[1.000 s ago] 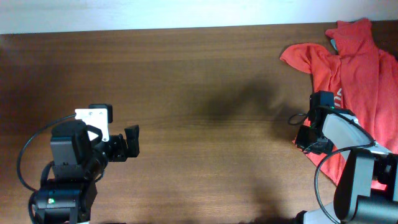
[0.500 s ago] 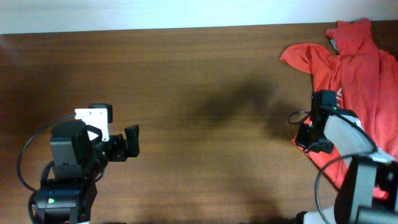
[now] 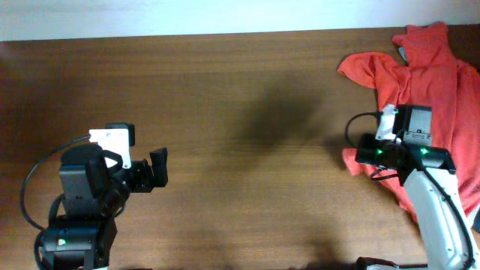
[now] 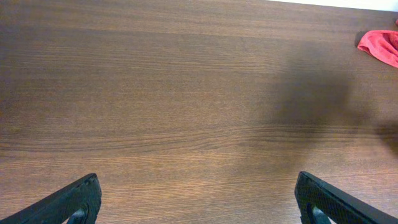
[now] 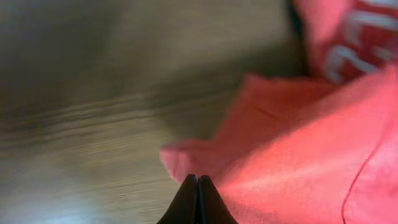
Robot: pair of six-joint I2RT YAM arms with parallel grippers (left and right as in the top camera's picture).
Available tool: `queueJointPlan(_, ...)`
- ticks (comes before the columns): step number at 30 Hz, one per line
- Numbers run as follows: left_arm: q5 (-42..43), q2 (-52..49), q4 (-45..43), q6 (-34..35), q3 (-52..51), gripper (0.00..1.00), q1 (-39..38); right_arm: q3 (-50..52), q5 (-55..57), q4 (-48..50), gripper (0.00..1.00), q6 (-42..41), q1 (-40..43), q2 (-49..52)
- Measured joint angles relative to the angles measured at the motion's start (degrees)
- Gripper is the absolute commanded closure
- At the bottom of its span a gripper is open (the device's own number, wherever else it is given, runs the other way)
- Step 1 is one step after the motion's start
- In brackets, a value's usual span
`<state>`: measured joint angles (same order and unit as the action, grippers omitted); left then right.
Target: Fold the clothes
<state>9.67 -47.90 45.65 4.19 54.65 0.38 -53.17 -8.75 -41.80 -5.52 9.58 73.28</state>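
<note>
A red garment with white print lies crumpled at the table's right side. It fills the right of the right wrist view, and a corner shows far off in the left wrist view. My right gripper is at the garment's lower left edge, and its fingers are pressed together on the red cloth. My left gripper is open and empty over bare wood at the left, far from the garment.
The brown wooden table stretches between the two arms. Its far edge meets a white wall at the top. Black cables loop beside both arm bases.
My right arm has swung so that its wrist now points left. The garment's lower left edge has shifted a little to the left with it. The left arm has not moved.
</note>
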Motion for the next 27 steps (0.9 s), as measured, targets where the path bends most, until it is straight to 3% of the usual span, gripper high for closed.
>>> queueJointPlan(3,0.0,0.0,0.0,0.0,0.0,0.01,0.0,-1.5,-2.4,1.6,0.96,0.9,-6.3,-1.1)
queueJointPlan(9,0.0,0.0,0.0,0.0,0.0,0.01,0.0,-7.7,-3.9,14.1,0.96,0.3,-28.6,-1.7)
queueJointPlan(14,0.0,0.0,0.0,0.0,0.0,0.01,0.0,-8.6,2.4,26.6,0.96,-0.5,-45.2,1.9)
queueJointPlan(17,0.0,0.0,0.0,0.0,0.0,0.01,0.0,-8.6,10.8,22.8,0.96,-2.8,-49.5,6.4)
queueJointPlan(18,0.0,0.0,0.0,0.0,0.0,0.01,0.0,-8.6,13.4,20.5,0.93,-3.6,-49.2,7.0)
queueJointPlan(19,0.0,0.0,0.0,0.0,0.0,0.01,0.0,-8.5,16.5,17.0,0.77,-4.6,-48.1,7.2)
queueJointPlan(20,0.0,0.0,0.0,0.0,0.0,0.01,0.0,-8.5,18.3,15.2,0.68,-5.0,-47.2,7.2)
queueJointPlan(21,0.0,0.0,0.0,0.0,0.0,0.01,0.0,-8.5,19.5,13.6,0.46,-5.5,-45.8,7.2)
queueJointPlan(22,0.0,0.0,-0.1,0.0,0.0,0.01,0.0,-8.5,21.1,11.1,0.33,-5.9,-43.7,7.2)
queueJointPlan(27,0.0,0.0,0.0,0.0,0.0,0.01,0.0,-8.5,22.7,4.3,0.3,-6.4,-31.3,7.4)
